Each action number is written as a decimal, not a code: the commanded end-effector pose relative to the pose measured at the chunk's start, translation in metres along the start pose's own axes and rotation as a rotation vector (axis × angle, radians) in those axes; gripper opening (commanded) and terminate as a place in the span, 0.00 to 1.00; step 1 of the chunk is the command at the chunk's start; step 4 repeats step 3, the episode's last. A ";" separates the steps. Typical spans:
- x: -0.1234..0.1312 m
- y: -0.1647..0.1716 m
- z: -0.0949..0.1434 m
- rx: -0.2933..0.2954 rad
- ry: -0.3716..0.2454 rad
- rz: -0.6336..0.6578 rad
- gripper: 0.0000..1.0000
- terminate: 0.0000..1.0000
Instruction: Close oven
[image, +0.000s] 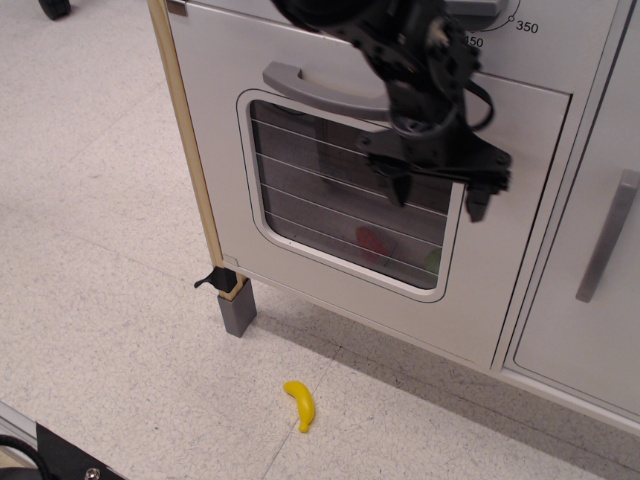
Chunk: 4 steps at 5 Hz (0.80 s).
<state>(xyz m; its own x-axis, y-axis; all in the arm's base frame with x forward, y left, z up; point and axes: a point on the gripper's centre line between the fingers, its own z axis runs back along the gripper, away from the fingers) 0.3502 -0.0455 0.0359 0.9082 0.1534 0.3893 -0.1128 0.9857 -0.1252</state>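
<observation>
The black robot claw (438, 198) hangs right in front of the white toy-kitchen oven (300, 150), its two dark fingers (400, 186) spread wide and pointing down, gripping nothing. It sits over the upper right corner of the rounded clear window (330, 200) with wire lines, just below the right end of the grey horizontal bar handle (310, 88). The big white oven door looks flush with the cabinet front, and red and green shapes glow faintly behind the glass. To the right stands the narrow white cabinet door (590, 270) with its vertical grey handle (608, 235). Down on the speckled floor (100, 250), a small yellow toy banana (300, 404) lies well apart from the oven.
</observation>
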 end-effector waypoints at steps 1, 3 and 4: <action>0.016 -0.006 0.019 -0.013 -0.051 0.000 1.00 0.00; 0.016 -0.006 0.019 -0.013 -0.051 0.000 1.00 1.00; 0.016 -0.006 0.019 -0.013 -0.051 0.000 1.00 1.00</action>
